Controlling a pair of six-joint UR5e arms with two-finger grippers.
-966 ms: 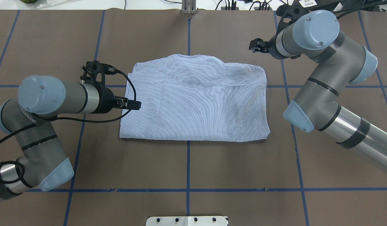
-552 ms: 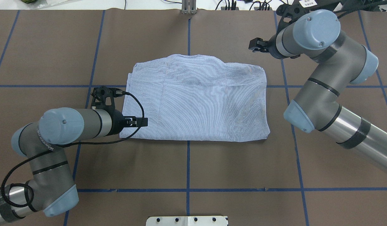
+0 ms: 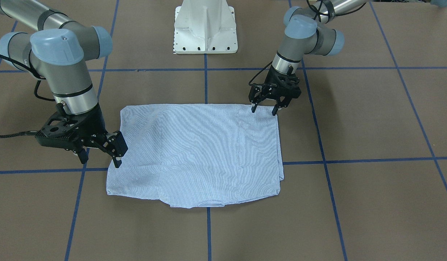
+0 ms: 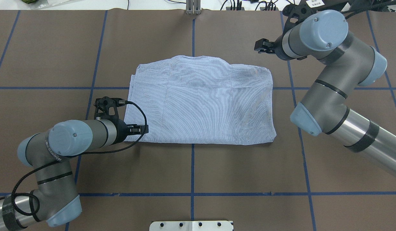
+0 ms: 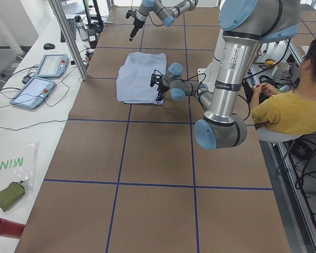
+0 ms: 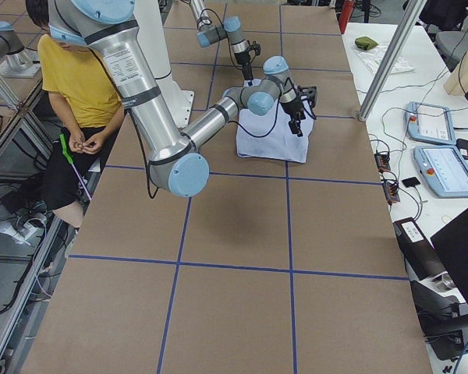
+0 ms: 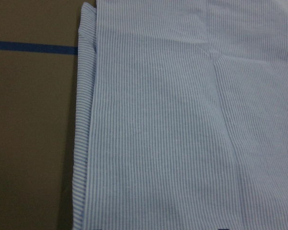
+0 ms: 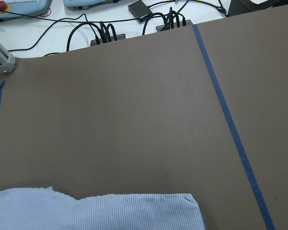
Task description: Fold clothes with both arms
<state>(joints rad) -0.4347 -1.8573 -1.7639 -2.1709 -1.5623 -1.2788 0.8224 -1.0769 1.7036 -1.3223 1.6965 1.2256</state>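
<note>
The clothes are one light blue striped shirt (image 4: 201, 106) folded into a flat rectangle mid-table, also seen in the front view (image 3: 198, 152). My left gripper (image 4: 141, 129) is open, its fingertips (image 3: 253, 108) poised over the shirt's near-left corner. The left wrist view is filled by the striped cloth (image 7: 182, 120) and its layered edge. My right gripper (image 3: 100, 159) is open and empty, hovering just off the far-right corner, apart from the cloth. Only the shirt's far edge (image 8: 96, 213) shows in the right wrist view.
Brown table cover with blue tape grid lines (image 4: 192, 166). The white pedestal base (image 3: 205, 29) stands at the robot's side. A seated person in a yellow top (image 5: 295, 105) is beside the table. Control tablets (image 5: 42, 74) and cables lie beyond the far edge.
My left arm has travelled along the shirt's left edge towards the robot, from mid-edge down to the near-left corner. The right arm and the shirt have stayed still.
</note>
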